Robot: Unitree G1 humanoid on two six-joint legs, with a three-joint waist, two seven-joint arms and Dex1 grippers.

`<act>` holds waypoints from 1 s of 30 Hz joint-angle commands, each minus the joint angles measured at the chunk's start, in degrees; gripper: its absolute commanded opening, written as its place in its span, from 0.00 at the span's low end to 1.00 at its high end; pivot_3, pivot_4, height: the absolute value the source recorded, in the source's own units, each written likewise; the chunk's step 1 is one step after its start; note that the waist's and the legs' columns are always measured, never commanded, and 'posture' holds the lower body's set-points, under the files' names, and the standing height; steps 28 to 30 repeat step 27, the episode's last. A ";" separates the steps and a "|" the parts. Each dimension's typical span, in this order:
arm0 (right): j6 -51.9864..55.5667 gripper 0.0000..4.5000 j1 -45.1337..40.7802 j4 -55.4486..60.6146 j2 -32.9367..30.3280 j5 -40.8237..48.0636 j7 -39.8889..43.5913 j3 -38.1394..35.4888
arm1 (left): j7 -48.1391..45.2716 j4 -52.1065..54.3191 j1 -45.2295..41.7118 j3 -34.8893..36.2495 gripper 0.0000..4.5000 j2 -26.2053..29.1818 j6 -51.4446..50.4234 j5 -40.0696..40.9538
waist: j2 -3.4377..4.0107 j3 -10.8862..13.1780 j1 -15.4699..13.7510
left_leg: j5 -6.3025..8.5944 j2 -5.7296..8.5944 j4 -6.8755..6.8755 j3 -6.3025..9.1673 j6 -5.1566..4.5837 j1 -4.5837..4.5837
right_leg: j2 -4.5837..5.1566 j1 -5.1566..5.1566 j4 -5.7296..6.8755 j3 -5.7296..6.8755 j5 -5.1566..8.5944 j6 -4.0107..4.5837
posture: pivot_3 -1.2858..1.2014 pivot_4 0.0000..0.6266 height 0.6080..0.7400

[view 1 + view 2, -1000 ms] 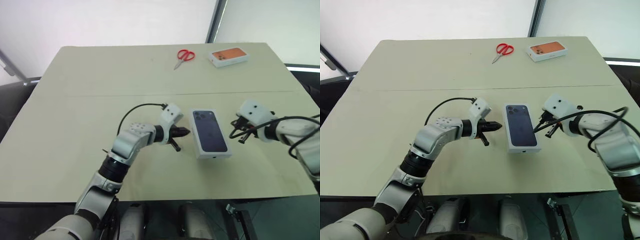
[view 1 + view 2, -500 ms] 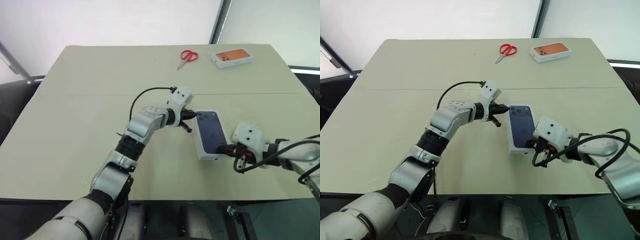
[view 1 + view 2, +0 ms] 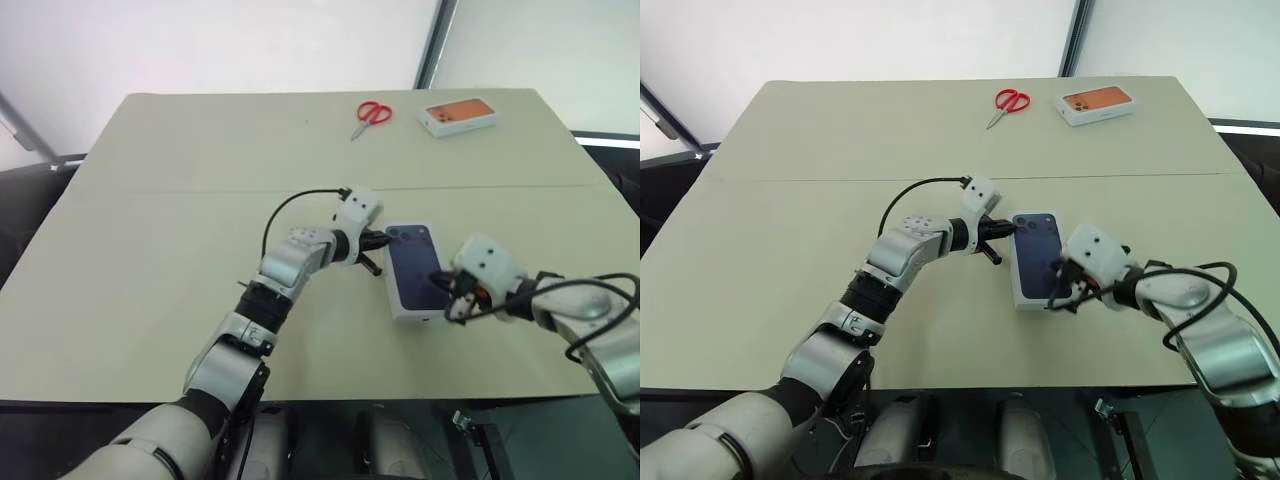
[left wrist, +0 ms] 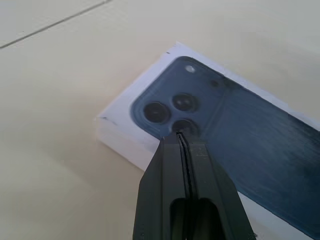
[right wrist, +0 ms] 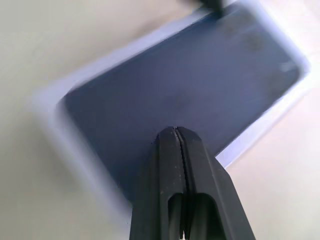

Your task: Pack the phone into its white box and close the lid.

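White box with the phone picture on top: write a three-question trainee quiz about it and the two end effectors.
1. True or false: the lid, printed with a dark blue phone picture, sits closed on the table.
2. Which end effector is at the lid's camera-picture end? A) left B) right
3. Fill in: both end effectors have their fingers ____.

Key
1. True. The printed top faces up and the box looks closed.
2. A. The left end effector is at the camera end; the right end effector is over the opposite end, at the lid's right edge.
3. Shut. Both wrist views show the fingers pressed together.
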State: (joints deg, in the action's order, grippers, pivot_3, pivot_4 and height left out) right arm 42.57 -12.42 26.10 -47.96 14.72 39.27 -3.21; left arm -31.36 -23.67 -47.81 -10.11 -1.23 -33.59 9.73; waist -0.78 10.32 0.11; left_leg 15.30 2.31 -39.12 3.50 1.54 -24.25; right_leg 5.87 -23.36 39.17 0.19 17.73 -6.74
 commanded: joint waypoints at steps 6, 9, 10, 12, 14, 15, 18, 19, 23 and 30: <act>-6.52 0.00 -12.80 -15.70 9.70 2.72 -6.34 -8.60 | 4.99 27.28 16.24 15.43 0.00 14.26 0.69 3.66 | 0.07 -0.03 0.64 | -0.07 -0.05 0.20 0.02 0.12 -0.05 | -0.04 -0.13 0.04 0.00 0.00 0.00 | 0.52 0.24 0.68; -9.36 0.00 -12.72 -19.35 8.24 2.65 -3.63 -8.77 | 5.19 32.21 21.41 16.76 0.00 18.02 -0.58 4.01 | 0.07 -0.02 -0.52 | -0.08 0.02 0.10 0.06 0.14 -0.13 | 0.00 -0.13 0.05 0.02 0.00 0.00 | 0.52 0.24 0.68; -11.37 0.00 -11.87 -21.04 6.98 2.49 -1.19 -8.53 | 4.27 35.11 25.89 19.42 0.00 20.89 -0.96 4.42 | 0.06 -0.02 -0.69 | -0.07 0.06 0.03 0.05 0.12 -0.15 | 0.01 -0.11 0.04 0.02 -0.01 0.01 | 0.52 0.24 0.68; -13.90 0.00 -11.00 -23.70 5.36 2.64 2.49 -8.32 | 3.64 39.13 31.69 22.88 0.00 24.31 -1.80 5.45 | 0.08 -0.02 -0.57 | -0.02 0.09 0.02 -0.03 0.05 -0.13 | 0.05 -0.05 -0.07 -0.04 -0.01 0.01 | 0.52 0.24 0.68; -14.75 0.00 -11.29 -26.28 4.46 3.91 5.18 -8.67 | 4.13 41.95 35.14 25.41 0.00 25.63 -2.72 7.13 | 0.07 -0.01 -0.66 | 0.01 0.08 0.04 -0.03 0.02 -0.14 | 0.06 -0.07 -0.11 -0.04 -0.01 0.01 | 0.52 0.24 0.68; -15.17 0.00 -11.56 -27.57 4.00 4.29 6.41 -8.64 | 4.15 43.36 36.83 26.83 0.00 26.21 -3.05 8.00 | 0.07 -0.01 -0.71 | 0.03 0.08 0.03 -0.03 -0.02 -0.14 | 0.07 -0.07 -0.10 -0.04 -0.01 0.01 | 0.52 0.24 0.68; -16.76 0.00 -12.27 -30.18 3.21 4.11 8.63 -8.41 | 4.54 45.54 38.96 28.58 0.00 26.81 -3.89 9.56 | 0.07 -0.01 -0.82 | 0.16 0.06 0.02 0.01 -0.25 -0.10 | 0.07 -0.01 -0.05 -0.02 -0.01 0.03 | 0.52 0.24 0.68; -16.69 0.00 -12.68 -30.69 3.17 4.28 8.93 -8.42 | 4.32 46.63 40.84 30.31 0.00 27.24 -4.36 10.43 | 0.07 -0.02 -0.73 | 0.16 0.06 0.01 0.01 -0.25 -0.09 | 0.06 0.00 -0.05 -0.02 -0.01 0.03 | 0.52 0.24 0.68; -16.85 0.00 -13.65 -32.01 2.93 4.09 10.07 -7.81 | 4.74 49.74 45.93 33.37 0.00 28.59 -5.32 11.87 | 0.09 -0.02 0.29 | 0.15 0.02 0.08 -0.04 -0.23 -0.09 | 0.06 -0.07 -0.07 -0.04 -0.01 0.02 | 0.52 0.24 0.68; -16.69 0.00 -14.60 -32.53 3.09 4.05 10.87 -7.09 | 6.33 50.60 46.35 33.75 0.00 28.69 -5.77 12.52 | 0.09 -0.02 0.43 | 0.16 -0.02 0.09 0.01 -0.24 -0.07 | 0.03 -0.04 -0.02 0.00 -0.02 0.03 | 0.52 0.24 0.68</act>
